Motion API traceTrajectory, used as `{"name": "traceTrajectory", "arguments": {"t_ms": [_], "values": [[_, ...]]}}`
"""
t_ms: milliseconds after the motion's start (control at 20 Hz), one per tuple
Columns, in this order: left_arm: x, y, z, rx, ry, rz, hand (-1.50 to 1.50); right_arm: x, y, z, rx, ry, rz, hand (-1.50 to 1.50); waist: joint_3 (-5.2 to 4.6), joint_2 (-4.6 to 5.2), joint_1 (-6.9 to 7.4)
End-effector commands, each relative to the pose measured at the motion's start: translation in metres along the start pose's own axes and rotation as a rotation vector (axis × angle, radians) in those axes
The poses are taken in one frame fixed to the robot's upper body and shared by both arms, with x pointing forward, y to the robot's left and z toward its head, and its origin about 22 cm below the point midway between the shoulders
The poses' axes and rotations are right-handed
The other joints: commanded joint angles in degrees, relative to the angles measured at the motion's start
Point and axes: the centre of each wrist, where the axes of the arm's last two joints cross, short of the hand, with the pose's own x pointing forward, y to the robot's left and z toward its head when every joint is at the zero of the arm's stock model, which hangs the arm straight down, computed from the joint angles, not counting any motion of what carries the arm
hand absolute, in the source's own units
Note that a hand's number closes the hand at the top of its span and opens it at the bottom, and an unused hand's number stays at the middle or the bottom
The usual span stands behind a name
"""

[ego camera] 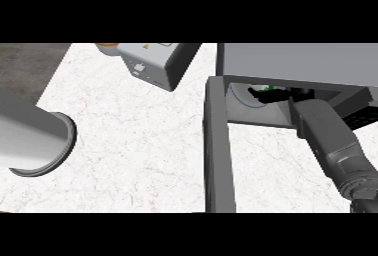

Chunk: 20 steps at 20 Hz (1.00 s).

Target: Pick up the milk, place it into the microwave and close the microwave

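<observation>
Grey microwave (295, 60), door (219, 150) open; right hand (291, 94) inside near milk (266, 91), open or closed: cannot tell; box (155, 62) back-left.

The desk (133, 150) is white with faint reddish veins. Its left edge runs slantwise against a dark grey area (26, 65). At the far right stands the microwave (295, 60), its door (219, 150) swung open toward the near side and seen edge-on above the desk. At the far middle sits a grey box (151, 62), turned askew, with a small tan thing (108, 47) just left of it.
</observation>
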Motion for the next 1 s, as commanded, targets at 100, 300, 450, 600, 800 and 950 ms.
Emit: {"name": "traceTrajectory", "arguments": {"t_ms": [100,300,450,600,800,950], "values": [[-0.005,0.004,-0.009,-0.03,-0.019,0.023,-1.5,0.017,-0.02,-0.021,-0.101,0.01,0.093,1.5,0.02,0.96,1.31],[-0.001,0.001,-0.011,-0.034,-0.022,0.015,-1.5,0.005,-0.028,-0.01,-0.137,0.051,0.115,1.5,0.18,1.62,2.57],[0.002,0.003,-0.017,-0.058,-0.029,-0.005,-1.5,0.012,-0.029,-0.017,-0.152,0.028,0.151,1.5,0.2,2.11,3.32],[0.0,0.005,-0.018,-0.056,-0.023,-0.006,-1.5,0.008,-0.035,-0.013,-0.192,0.047,0.151,1.5,0.16,2.04,3.18],[-0.002,0.006,-0.023,-0.063,-0.025,0.007,-1.5,0.016,-0.041,-0.022,-0.212,0.035,0.144,1.5,0.19,2.6,3.9],[-0.001,0.009,-0.026,-0.065,-0.027,-0.007,-1.5,0.014,-0.042,-0.02,-0.225,0.04,0.149,1.5,0.17,2.68,4.29]]}}
